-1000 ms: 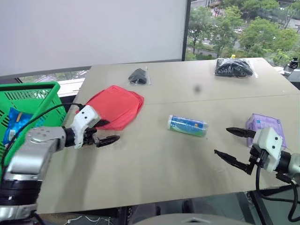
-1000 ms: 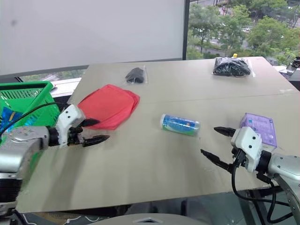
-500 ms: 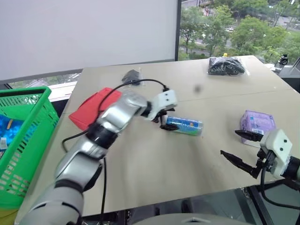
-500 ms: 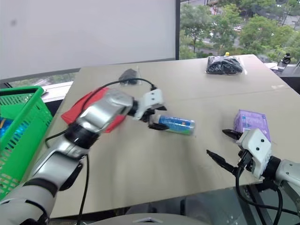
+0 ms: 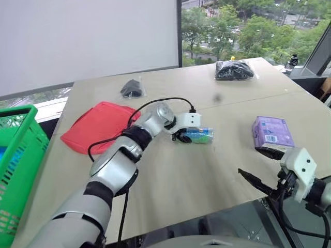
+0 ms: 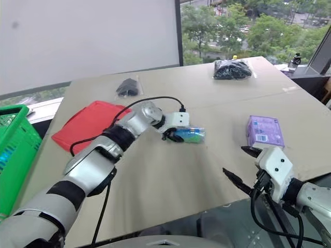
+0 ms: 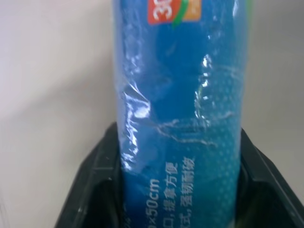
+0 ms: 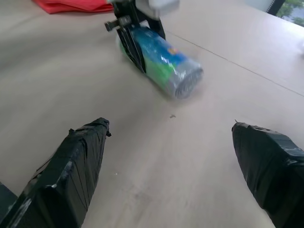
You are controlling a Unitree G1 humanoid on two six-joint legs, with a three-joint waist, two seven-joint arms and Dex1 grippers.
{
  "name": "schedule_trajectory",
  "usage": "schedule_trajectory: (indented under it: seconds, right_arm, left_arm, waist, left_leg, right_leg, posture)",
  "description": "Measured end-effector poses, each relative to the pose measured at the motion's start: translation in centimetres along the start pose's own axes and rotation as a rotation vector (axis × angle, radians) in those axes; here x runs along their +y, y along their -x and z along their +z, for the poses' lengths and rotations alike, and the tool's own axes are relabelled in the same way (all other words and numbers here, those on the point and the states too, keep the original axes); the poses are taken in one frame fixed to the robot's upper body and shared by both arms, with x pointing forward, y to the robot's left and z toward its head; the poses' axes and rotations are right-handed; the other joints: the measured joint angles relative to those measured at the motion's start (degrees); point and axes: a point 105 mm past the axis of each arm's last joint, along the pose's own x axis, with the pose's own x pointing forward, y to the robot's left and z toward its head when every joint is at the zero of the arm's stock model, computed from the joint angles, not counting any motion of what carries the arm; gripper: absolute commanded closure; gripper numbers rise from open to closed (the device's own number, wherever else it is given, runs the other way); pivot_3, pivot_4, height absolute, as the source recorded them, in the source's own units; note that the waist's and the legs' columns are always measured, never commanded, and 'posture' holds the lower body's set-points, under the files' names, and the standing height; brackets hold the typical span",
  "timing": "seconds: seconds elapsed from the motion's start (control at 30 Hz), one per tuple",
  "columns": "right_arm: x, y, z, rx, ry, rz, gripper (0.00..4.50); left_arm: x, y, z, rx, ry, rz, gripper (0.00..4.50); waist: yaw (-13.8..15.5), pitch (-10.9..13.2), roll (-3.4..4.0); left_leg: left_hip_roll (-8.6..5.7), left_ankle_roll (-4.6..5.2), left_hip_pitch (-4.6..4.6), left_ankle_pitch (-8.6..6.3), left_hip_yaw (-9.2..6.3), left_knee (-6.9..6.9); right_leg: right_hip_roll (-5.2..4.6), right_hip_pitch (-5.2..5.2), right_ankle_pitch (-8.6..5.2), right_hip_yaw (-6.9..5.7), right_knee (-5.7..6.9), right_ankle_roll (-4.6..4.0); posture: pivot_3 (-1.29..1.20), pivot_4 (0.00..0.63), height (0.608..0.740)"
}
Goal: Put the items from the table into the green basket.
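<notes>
Large flat beige-grey tabletop (image 5: 170,181) carries everything. Teal-and-white tube pack (image 5: 199,135) lies near centre, the left gripper (image 5: 182,135) straddling its left end. Flat red fabric pouch (image 5: 95,125) left of it; small clear bag of black stuff (image 5: 132,89) behind the pouch. Larger clear bag of black stuff (image 5: 234,70) far right corner. Purple tissue pack (image 5: 271,132) right (right gripper (image 5: 262,169) just in front). Bright green plastic basket (image 5: 15,170) off the left edge.

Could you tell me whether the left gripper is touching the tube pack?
Touching. The left wrist view shows the tube pack lying between the left gripper's two black fingers, both pressed against its sides.
</notes>
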Motion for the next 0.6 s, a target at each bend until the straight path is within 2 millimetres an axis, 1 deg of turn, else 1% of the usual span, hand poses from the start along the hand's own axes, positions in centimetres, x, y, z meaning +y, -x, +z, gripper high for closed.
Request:
schedule_trajectory:
  seconds: [0.03,0.07,0.13,0.2,0.27,0.3,0.33,0.37,0.4,0.43,0.47,0.5,0.53,0.6]
  right_arm:
    - [-0.1,-0.2,0.3,-0.008,0.011,0.01,0.0]
    - [-0.2,-0.2,0.5,-0.016,0.018,0.008,0.0]
    - [-0.3,-0.6,1.3,-0.042,0.035,0.025,0.0]
    - [-0.7,-1.7,2.8,-0.103,0.076,0.062,0.0]
    - [-0.7,-2.8,4.9,-0.194,0.105,0.119,0.0]
    - [-0.6,-2.9,5.3,-0.214,0.109,0.13,0.0]
    - [-0.2,-3.4,6.7,-0.276,0.116,0.18,0.0]
    - [0.0,-3.9,8.0,-0.339,0.119,0.221,0.0]
    - [0.3,-4.1,9.1,-0.384,0.128,0.261,0.0]
    - [0.4,-4.1,9.2,-0.388,0.127,0.267,0.0]
    - [0.5,-4.2,9.6,-0.402,0.131,0.285,0.0]
    - [0.7,-4.5,10.5,-0.434,0.142,0.332,0.0]
    - [1.2,-5.2,12.1,-0.488,0.171,0.404,0.0]
    - [1.5,-5.5,12.8,-0.511,0.198,0.45,0.0]
  left_arm:
    - [0.0,1.8,-0.3,-0.057,0.067,0.025,2.62]
    - [0.0,2.8,-0.5,-0.085,0.103,0.039,2.62]
    - [0.1,5.8,-0.5,-0.159,0.195,0.108,2.62]
    - [0.1,9.4,-1.2,-0.241,0.32,0.228,2.62]
    - [0.5,13.3,-2.5,-0.299,0.457,0.4,2.62]
    - [0.7,14.2,-2.7,-0.31,0.485,0.439,2.62]
    - [1.2,17.1,-3.7,-0.344,0.574,0.576,2.62]
    - [1.5,19.6,-4.5,-0.375,0.65,0.697,2.62]
    - [1.5,21.9,-5.3,-0.398,0.707,0.803,2.62]
    - [1.5,22.1,-5.4,-0.399,0.713,0.815,2.62]
    - [1.5,23.0,-5.7,-0.409,0.741,0.859,2.62]
    - [1.4,25.3,-7.0,-0.41,0.813,0.983,2.62]
    - [1.1,28.4,-9.6,-0.394,0.946,1.181,2.62]
    - [0.5,30.6,-11.7,-0.383,1.049,1.311,2.62]
  waist:
    - [-0.66,0.04,0.0]
    - [-0.88,0.05,0.0]
    - [-0.97,0.05,-0.01]
    - [-1.2,0.09,-0.04]
    - [-0.5,0.14,-0.12]
    - [-0.08,0.15,-0.13]
    - [1.33,0.17,-0.17]
    - [2.67,0.2,-0.22]
    - [4.35,0.19,-0.23]
    - [4.9,0.19,-0.23]
    - [5.45,0.19,-0.23]
    - [7.21,0.19,-0.24]
    - [9.5,0.18,-0.25]
    - [11.35,0.12,-0.35]
  left_leg:
    - [0.14,0.0,-0.07,0.0,0.07,0.0]
    - [0.2,-0.01,-0.1,-0.01,0.06,0.0]
    - [0.25,0.02,-0.11,-0.04,0.03,0.0]
    - [0.26,0.03,0.0,-0.05,0.01,-0.07]
    - [0.26,0.03,0.11,-0.05,-0.07,-0.07]
    - [0.26,0.03,0.18,-0.04,-0.13,-0.06]
    - [0.25,0.02,0.19,-0.04,-0.4,0.01]
    - [0.25,0.0,0.13,-0.03,-0.54,0.04]
    - [0.24,-0.04,0.13,-0.01,-0.66,0.04]
    - [0.22,-0.04,0.13,-0.01,-0.71,0.04]
    - [0.19,-0.05,0.12,0.0,-0.75,0.04]
    - [0.09,-0.08,0.09,0.01,-0.89,0.03]
    - [-0.13,-0.43,-0.06,0.2,-1.15,0.01]
    - [-0.26,-0.51,-0.26,0.25,-1.36,0.0]
  right_leg:
    - [0.12,-0.16,0.01,0.19,0.03,-0.01]
    - [0.11,-0.2,0.0,0.22,0.05,-0.02]
    - [-0.05,-0.22,0.01,0.2,0.05,-0.05]
    - [-0.09,-0.22,0.04,0.31,0.06,-0.09]
    - [-0.09,-0.22,0.02,0.25,0.08,-0.04]
    - [-0.09,-0.22,0.02,0.19,0.08,-0.04]
    - [-0.12,-0.24,0.02,-0.12,0.07,-0.05]
    - [-0.13,-0.26,0.14,-0.27,0.08,-0.25]
    - [-0.17,-0.25,0.16,-0.39,0.07,-0.29]
    - [-0.2,-0.25,0.16,-0.44,0.08,-0.3]
    - [-0.23,-0.25,0.17,-0.5,0.08,-0.32]
    - [-0.37,-0.25,0.18,-0.65,0.08,-0.36]
    - [-0.6,-0.32,0.2,-0.83,0.07,-0.4]
    - [-0.73,-0.45,0.21,-0.96,-0.02,-0.41]
  posture:
    - [-0.18,0.0,0.74]
    - [-0.13,0.0,0.74]
    - [-0.05,0.0,0.74]
    - [0.0,0.0,0.74]
    - [0.07,0.0,0.74]
    - [0.11,0.0,0.74]
    - [0.13,0.0,0.74]
    - [0.15,0.0,0.74]
    - [0.19,0.0,0.74]
    - [0.2,0.0,0.74]
    - [0.22,0.0,0.74]
    - [0.22,0.0,0.74]
    - [0.23,0.0,0.74]
    - [0.24,0.0,0.74]
